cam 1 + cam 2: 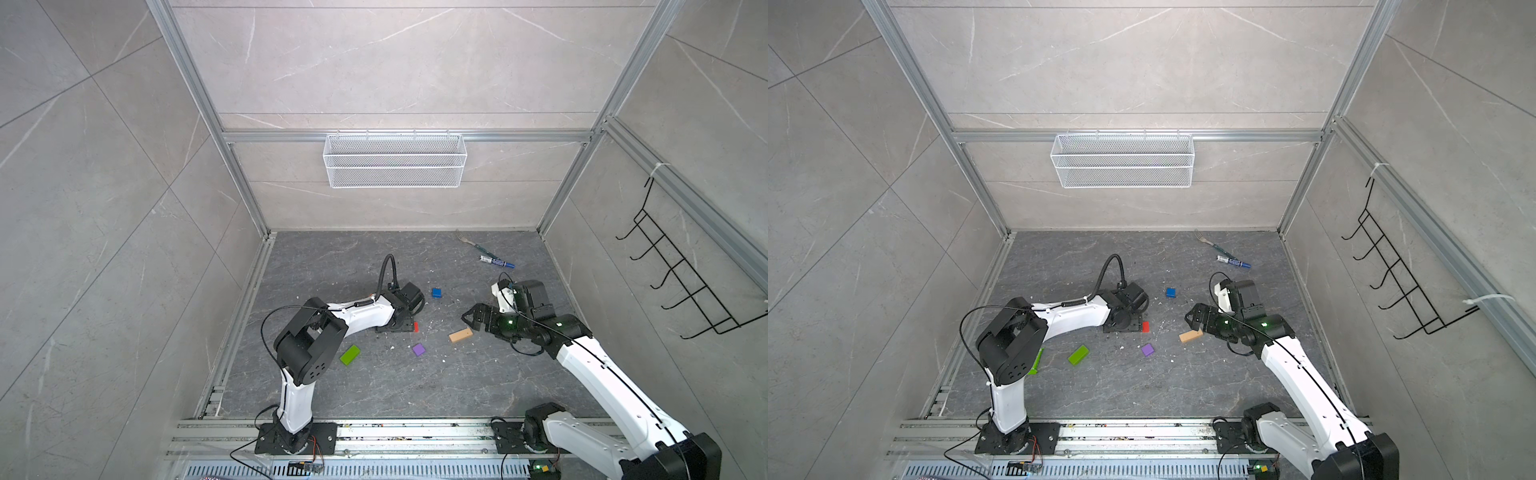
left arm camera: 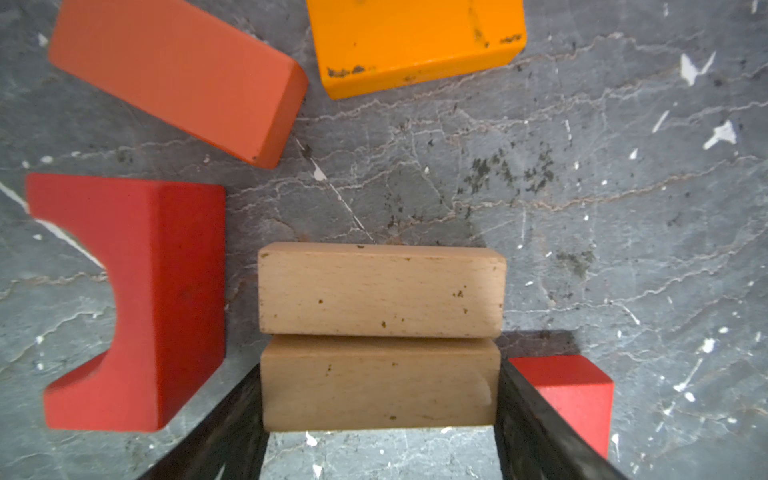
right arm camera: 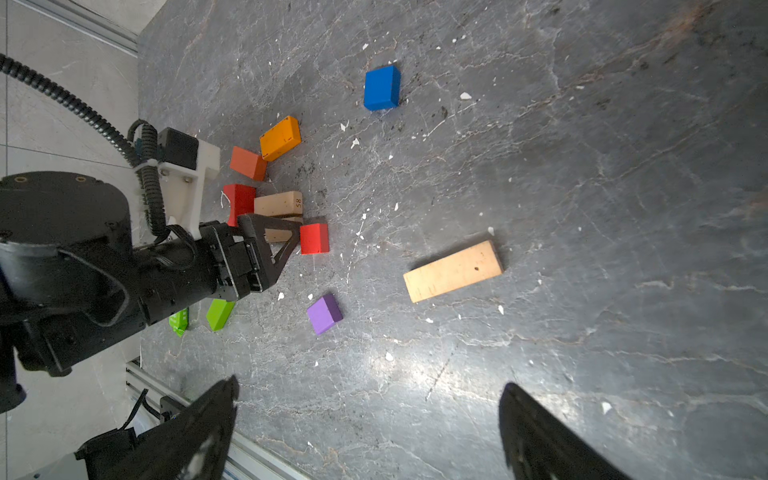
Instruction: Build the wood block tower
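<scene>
The left arm bends at a raised elbow and reaches to mid-desk (image 1: 374,395). Its left tool (image 2: 380,370) points down, clenched on the ends of a tan bar (image 2: 380,399) that touches a second tan bar (image 2: 380,291). In both top views the wrist hides most blocks there, and only a red cube (image 1: 415,327) peeks out. The right tool (image 3: 369,384) hangs released near a loose tan bar (image 1: 460,335).

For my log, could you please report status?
Left gripper shut on tan bar; right gripper open, empty. Nothing stacked yet. Red cube tight beside left gripper.
</scene>
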Available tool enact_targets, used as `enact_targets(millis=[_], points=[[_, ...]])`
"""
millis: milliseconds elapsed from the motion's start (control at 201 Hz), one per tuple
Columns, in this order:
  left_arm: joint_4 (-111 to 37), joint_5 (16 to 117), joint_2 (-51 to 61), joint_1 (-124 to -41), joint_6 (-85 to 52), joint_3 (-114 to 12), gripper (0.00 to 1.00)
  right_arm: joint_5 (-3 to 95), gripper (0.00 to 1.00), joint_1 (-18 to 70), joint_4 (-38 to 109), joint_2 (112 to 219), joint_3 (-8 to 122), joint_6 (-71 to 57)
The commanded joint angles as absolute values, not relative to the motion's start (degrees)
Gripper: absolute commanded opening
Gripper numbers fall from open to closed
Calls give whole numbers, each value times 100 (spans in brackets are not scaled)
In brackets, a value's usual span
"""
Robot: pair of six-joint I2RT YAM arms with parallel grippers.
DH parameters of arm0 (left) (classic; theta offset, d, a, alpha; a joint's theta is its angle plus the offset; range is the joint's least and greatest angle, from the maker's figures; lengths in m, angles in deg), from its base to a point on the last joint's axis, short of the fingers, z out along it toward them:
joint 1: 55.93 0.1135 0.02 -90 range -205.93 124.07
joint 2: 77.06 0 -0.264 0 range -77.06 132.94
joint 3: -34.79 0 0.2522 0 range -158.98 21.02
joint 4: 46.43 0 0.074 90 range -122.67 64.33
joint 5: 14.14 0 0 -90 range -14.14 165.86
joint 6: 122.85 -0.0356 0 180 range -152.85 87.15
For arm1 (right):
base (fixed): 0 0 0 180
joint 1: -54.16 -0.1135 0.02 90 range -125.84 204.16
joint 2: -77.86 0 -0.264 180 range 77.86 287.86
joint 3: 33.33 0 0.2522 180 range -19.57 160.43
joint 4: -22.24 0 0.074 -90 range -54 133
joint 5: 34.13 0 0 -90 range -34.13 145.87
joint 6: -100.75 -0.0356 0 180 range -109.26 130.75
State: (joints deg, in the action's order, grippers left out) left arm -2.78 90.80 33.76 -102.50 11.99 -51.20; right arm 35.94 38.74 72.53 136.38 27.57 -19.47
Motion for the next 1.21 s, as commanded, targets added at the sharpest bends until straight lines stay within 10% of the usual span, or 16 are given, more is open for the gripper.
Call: enact_targets(millis=[0, 1205], points=[[-64, 9274, 3733, -10138, 1274, -5095, 66, 3563, 99, 3834, 7273, 13596, 2719, -1857], [-28, 9274, 3729, -10115, 1313, -5076, 91, 3533, 99, 3833, 7212, 13633, 2666, -1862]])
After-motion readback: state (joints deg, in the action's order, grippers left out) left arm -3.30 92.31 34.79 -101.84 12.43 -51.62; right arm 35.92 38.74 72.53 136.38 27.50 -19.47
